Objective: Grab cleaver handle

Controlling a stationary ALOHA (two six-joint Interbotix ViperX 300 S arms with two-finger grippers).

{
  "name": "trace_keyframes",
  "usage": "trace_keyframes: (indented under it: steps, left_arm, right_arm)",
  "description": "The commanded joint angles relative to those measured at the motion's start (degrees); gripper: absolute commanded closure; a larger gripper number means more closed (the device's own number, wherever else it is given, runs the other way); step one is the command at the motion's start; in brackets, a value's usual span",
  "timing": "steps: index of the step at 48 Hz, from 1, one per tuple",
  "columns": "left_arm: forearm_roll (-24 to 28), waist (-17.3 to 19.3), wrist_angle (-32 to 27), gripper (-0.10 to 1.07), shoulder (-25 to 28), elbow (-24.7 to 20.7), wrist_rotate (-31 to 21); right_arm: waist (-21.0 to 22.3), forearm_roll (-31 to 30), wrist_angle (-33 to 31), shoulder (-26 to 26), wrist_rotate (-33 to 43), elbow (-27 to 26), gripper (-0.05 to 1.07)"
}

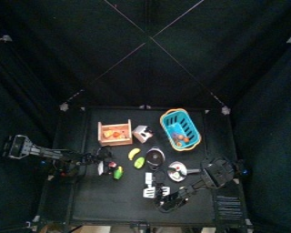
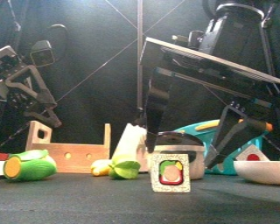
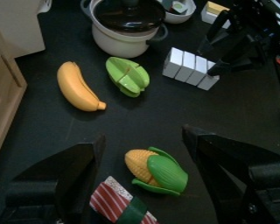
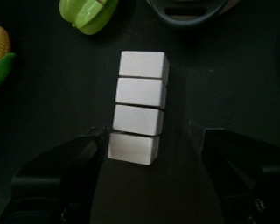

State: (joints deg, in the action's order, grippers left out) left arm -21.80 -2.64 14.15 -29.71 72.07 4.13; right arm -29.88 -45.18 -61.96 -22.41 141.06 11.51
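Observation:
A small whitish knife block stands between the wooden crate (image 1: 115,134) and the blue basket (image 1: 181,129). The cleaver's handle is too small to make out. In the front view the whitish knife block stands beside the crate (image 2: 66,150). My right gripper (image 4: 154,166) is open, low over one end of a row of white blocks (image 4: 142,92), at the table's front (image 1: 173,193), well away from the knife block. My left gripper (image 3: 149,175) is open over a corn cob (image 3: 157,170), at the left (image 1: 106,168).
A round silver pan (image 1: 176,169) sits between the grippers and the basket. A banana (image 3: 78,86), a green fruit (image 3: 127,74) and a striped carton (image 3: 113,199) lie near the left gripper. A white bowl (image 2: 265,171) is at the front right.

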Motion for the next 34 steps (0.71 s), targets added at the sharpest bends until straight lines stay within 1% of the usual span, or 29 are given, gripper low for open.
trace_keyframes:
  steps: [1,7,18,27,34]
  left_arm:
    - [0.00,-0.09,0.18,-0.04,0.00,-0.53,0.09]
    - [0.09,-0.09,0.18,-0.04,0.00,-0.53,0.09]
    - [0.18,-0.09,0.62,-0.04,0.00,-0.62,0.09]
    - [0.18,0.09,1.23,-0.04,-0.62,-0.70,0.18]
    - [0.18,0.26,2.02,-0.04,-1.49,-0.79,0.18]
  right_arm:
    - [-0.18,-0.97,-0.18,4.13,-1.23,-0.18,0.01]
    - [-0.26,-0.97,-0.18,6.50,-7.03,-0.26,0.01]
    - [0.35,-1.14,-0.44,12.92,-22.94,-0.88,0.01]
    - [2.46,-3.16,-0.62,18.19,-31.64,-0.18,0.01]
    - [5.10,-6.33,-0.44,21.97,-38.23,0.88,0.01]
